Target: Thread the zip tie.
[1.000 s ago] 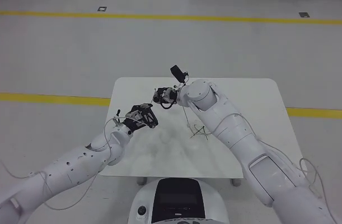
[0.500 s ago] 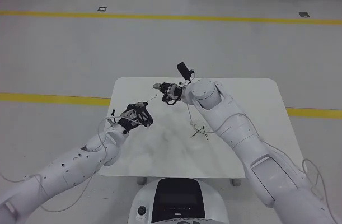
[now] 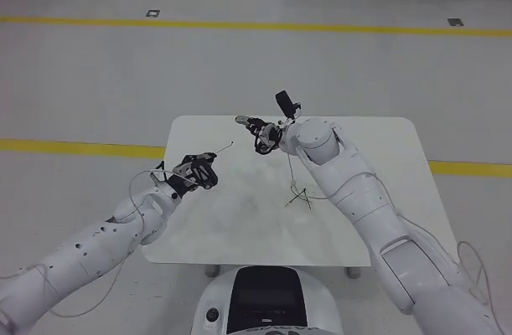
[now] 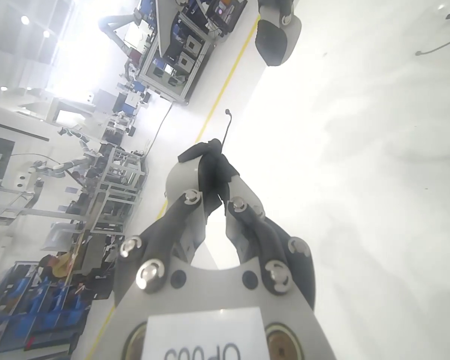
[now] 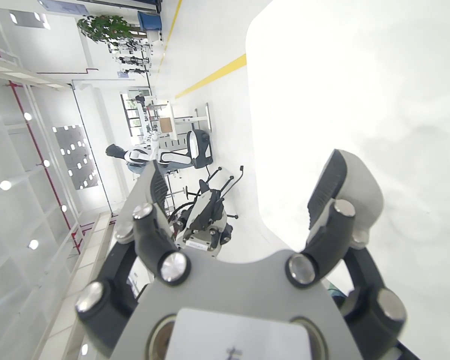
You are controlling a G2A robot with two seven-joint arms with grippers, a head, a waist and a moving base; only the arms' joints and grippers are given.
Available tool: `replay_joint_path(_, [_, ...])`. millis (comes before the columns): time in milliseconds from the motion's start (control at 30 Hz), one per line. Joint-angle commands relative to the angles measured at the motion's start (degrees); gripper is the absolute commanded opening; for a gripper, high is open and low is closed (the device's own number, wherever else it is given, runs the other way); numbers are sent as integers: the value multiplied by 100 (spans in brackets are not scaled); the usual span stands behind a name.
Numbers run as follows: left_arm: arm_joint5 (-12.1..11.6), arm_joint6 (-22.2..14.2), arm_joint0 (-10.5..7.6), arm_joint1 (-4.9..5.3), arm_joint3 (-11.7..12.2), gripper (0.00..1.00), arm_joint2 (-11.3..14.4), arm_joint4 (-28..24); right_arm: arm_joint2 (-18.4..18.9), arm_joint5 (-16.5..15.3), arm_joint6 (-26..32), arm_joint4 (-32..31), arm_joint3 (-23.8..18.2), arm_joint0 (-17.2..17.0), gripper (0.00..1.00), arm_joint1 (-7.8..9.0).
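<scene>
Above the table (image 3: 239, 226), the left tool (image 4: 213, 153) clamps the zip tie (image 4: 227, 125), its length aimed toward the parted right tool (image 5: 243, 168).

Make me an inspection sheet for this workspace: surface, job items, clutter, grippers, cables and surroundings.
Surface: white table with rounded corners.
Job's things: zip tie held in the left gripper, one end sticking out free.
Clutter: spare ties in a small heap near the table's middle.
Grippers: left gripper shut on the zip tie; right gripper open, holding nothing.
Cables: thin wire looped beside the left arm.
Surroundings: grey floor with yellow lines.
</scene>
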Motion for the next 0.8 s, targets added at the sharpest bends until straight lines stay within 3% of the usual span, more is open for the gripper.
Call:
replay_joint_path(0, [-88, 0, 22, -19, 20, 0, -32, -86, 0, 0, 0, 0, 0, 0, 100, 0])
replay_joint_path(133, [-464, 227, -19, -49, 317, 0, -301, -811, 0, 0, 0, 0, 0, 0, 100, 0])
replay_joint_path(267, [-1076, 313, -118, -83, 652, 0, -481, -1261, 0, 0, 0, 0, 0, 0, 100, 0])
replay_joint_path(367, [-1721, 586, -198, -110, 927, 0, -620, -1719, 0, 0, 0, 0, 0, 0, 100, 0])
replay_joint_path(433, [-2256, 822, -254, -119, 1183, 0, -714, -2014, 0, 0, 0, 0, 0, 0, 100, 0])
replay_joint_path(567, [-3099, 1181, -365, -159, 1713, 0, -837, -2465, 0, 0, 0, 0, 0, 0, 100, 0])
replay_joint_path(767, [-3099, 1740, -474, -178, 2068, 0, -411, -3353, 0, 0, 0, 0, 0, 0, 100, 0])
